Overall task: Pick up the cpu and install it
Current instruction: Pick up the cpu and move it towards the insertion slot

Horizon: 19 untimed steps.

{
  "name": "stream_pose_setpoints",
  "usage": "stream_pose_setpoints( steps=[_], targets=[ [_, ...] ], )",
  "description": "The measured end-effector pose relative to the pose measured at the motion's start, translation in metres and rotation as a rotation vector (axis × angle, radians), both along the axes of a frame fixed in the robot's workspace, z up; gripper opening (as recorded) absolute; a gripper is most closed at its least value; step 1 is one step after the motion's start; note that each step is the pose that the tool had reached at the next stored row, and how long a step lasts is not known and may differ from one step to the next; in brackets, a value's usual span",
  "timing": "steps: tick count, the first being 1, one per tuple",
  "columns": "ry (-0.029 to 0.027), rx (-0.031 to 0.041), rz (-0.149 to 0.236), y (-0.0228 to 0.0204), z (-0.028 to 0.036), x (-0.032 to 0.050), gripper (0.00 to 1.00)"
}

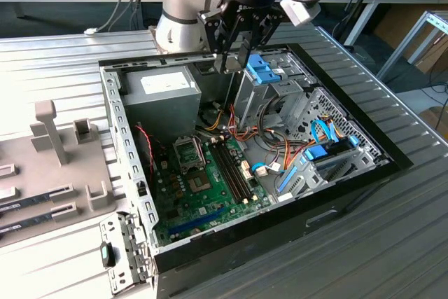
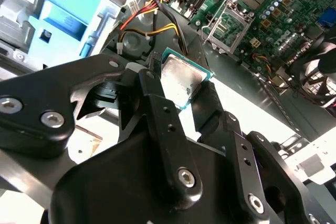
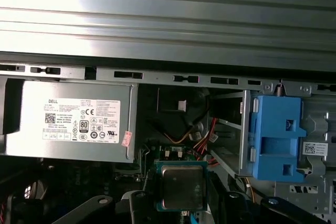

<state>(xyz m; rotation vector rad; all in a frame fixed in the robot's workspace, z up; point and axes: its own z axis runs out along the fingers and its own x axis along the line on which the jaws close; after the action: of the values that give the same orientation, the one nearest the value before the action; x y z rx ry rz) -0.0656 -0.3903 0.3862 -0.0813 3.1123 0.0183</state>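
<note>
In the exterior view, the gripper (image 1: 236,52) hangs over the back of the open computer case (image 1: 280,232), just right of the grey power box (image 1: 161,92). In the second wrist view, its black fingers (image 2: 157,108) are closed on the chip (image 2: 181,81), pinching its edges, and the green board (image 2: 294,30) lies well apart. In the first wrist view, the chip (image 3: 182,186) shows its grey metal top, between the power box (image 3: 68,119) and a blue holder (image 3: 275,137)

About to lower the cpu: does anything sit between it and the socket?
Nothing visible does. The pincer grips the cpu above the case, and the socket lies uncovered on the motherboard. The coloured cables run beside the socket, on the exterior view's right, not across it.
</note>
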Motion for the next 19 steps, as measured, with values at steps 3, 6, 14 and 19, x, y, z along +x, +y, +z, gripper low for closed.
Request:
stream_pose_setpoints(
  steps=[3,6,14,19],
  targets=[
    [0.0,0.0,0.0,0.0,0.0,0.0042,0.47],
    [0.0,0.0,0.0,0.0,-0.0001,0.0085,0.47],
    [0.0,0.0,0.0,0.0,-0.0002,0.027,0.47],
    [0.0,0.0,0.0,0.0,-0.0004,0.0358,0.47]
  ],
)
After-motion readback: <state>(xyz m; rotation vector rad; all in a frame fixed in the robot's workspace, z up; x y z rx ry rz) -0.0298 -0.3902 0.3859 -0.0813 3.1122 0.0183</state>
